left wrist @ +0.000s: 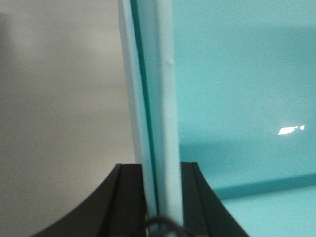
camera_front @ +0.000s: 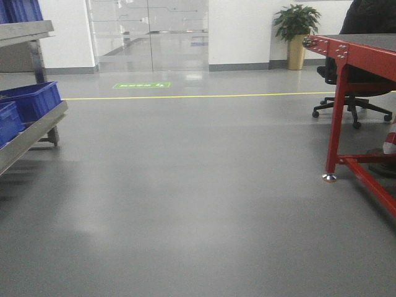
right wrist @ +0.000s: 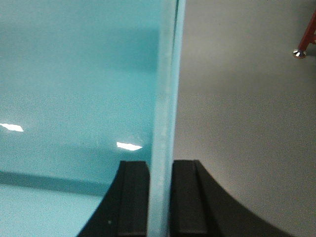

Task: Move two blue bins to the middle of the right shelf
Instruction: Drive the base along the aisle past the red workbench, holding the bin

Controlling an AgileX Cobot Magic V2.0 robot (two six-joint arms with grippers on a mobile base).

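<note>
In the left wrist view, two pale cyan wall edges point(left wrist: 163, 98) stand side by side, so the two blue bins seem to be nested; the inner bin's inside point(left wrist: 237, 98) fills the right half. My left gripper point(left wrist: 160, 168) is shut on these walls, one black finger on each side. The right wrist view shows the opposite cyan wall point(right wrist: 165, 98) and the bin's inside point(right wrist: 74, 74), with my right gripper point(right wrist: 160, 163) shut on that wall. Grey floor lies below both walls. Neither the bins nor the grippers show in the front view. The right shelf middle is out of view.
Grey floor point(camera_front: 198, 204) stretches ahead to a yellow line point(camera_front: 198, 96). A steel rack point(camera_front: 34, 127) with dark royal-blue bins point(camera_front: 34, 99) stands at the left. A red-framed table point(camera_front: 346, 55), its foot point(right wrist: 298, 53), a black office chair point(camera_front: 352, 105) and a potted plant point(camera_front: 297, 31) are at the right.
</note>
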